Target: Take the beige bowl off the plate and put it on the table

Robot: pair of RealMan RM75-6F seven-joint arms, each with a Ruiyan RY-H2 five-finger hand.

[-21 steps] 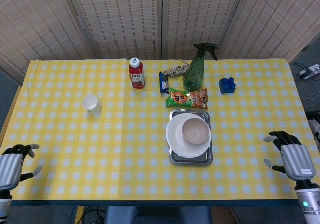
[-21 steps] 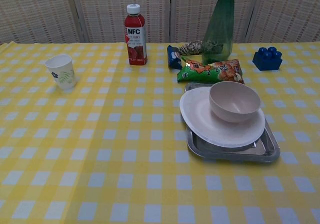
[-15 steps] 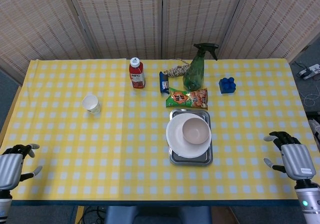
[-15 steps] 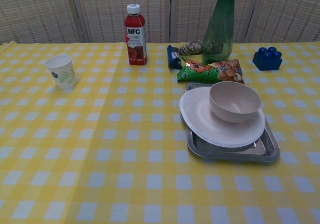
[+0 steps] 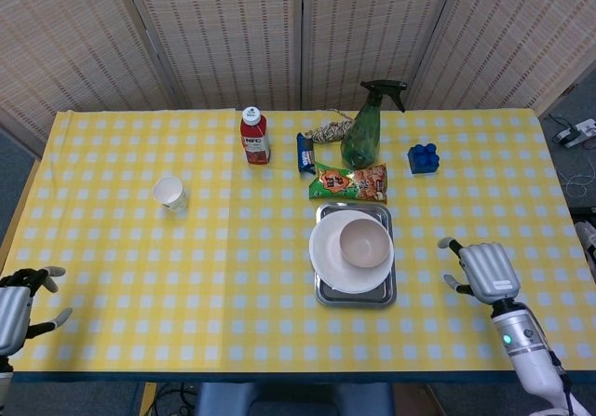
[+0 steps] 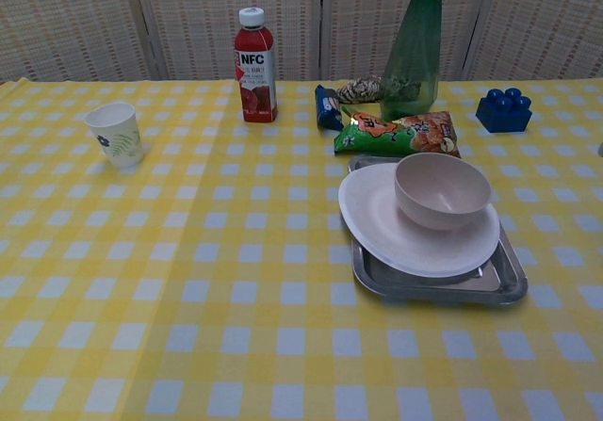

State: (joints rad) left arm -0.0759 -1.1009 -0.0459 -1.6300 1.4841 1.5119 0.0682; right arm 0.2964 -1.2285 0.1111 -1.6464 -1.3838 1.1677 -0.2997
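The beige bowl (image 5: 364, 243) (image 6: 442, 190) stands upright on the right part of a white plate (image 5: 330, 261) (image 6: 382, 223), which lies on a metal tray (image 5: 354, 295) (image 6: 433, 289). My right hand (image 5: 486, 270) hovers over the table to the right of the tray, apart from it, fingers spread and holding nothing. My left hand (image 5: 17, 300) sits at the table's front left corner, far from the bowl, also holding nothing. Neither hand shows clearly in the chest view.
Behind the tray lie a green snack bag (image 5: 350, 182), a green spray bottle (image 5: 364, 126), a blue packet (image 5: 304, 153) and a blue block (image 5: 423, 158). A red juice bottle (image 5: 254, 136) and a paper cup (image 5: 169, 194) stand to the left.
My right hand has moved left and forward from the table's right edge toward the tray. My left hand has slipped slightly lower at the corner. Bowl, plate and tray have not moved.
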